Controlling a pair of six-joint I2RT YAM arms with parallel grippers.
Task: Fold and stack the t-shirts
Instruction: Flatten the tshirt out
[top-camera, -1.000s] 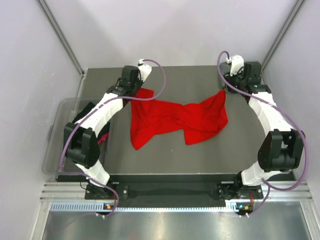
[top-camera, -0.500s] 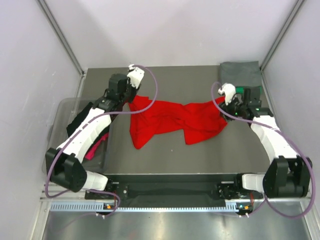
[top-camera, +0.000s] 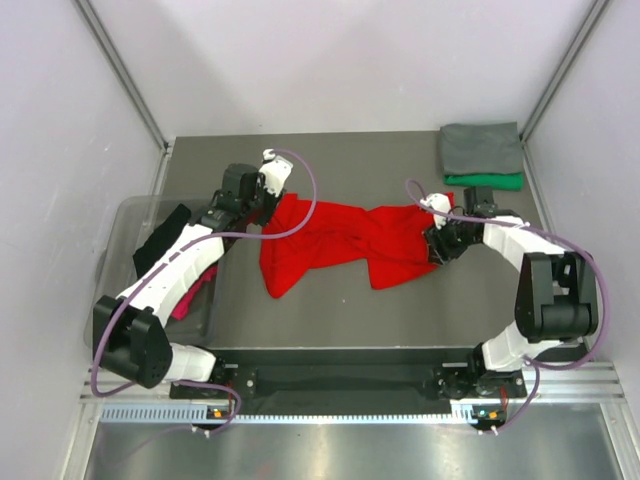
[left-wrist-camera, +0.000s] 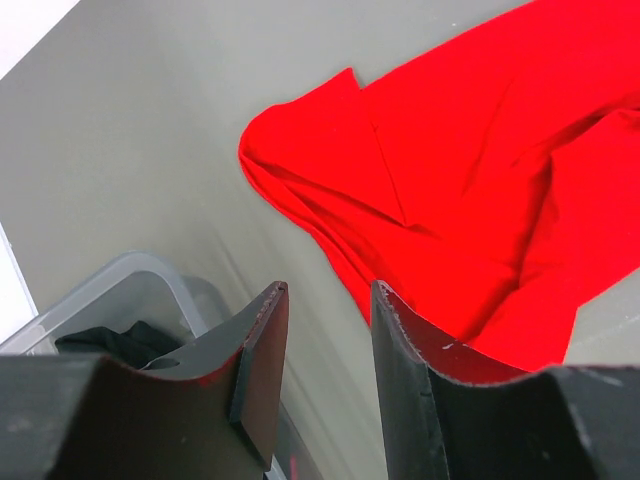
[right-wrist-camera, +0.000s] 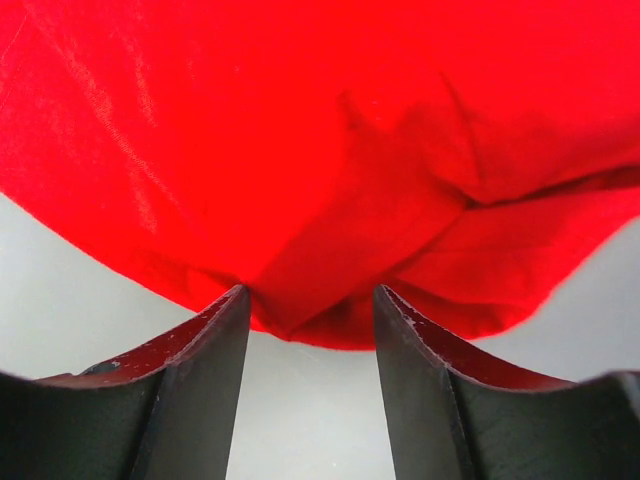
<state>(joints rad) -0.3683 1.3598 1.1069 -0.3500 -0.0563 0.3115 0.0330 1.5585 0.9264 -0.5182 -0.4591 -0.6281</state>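
Shirt (top-camera: 340, 240), red, bunched mid tbl (top-camera: 400, 320); R tool (right-wrist-camera: 310, 295) spread at its edge.

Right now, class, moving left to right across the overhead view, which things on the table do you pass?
Plastic tub → red t-shirt → grey t-shirt folded on top of a green one.

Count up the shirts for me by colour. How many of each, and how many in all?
red shirt: 1
grey shirt: 1
green shirt: 1
black shirt, bunched in the tub: 1
magenta shirt, bunched in the tub: 1
Total: 5
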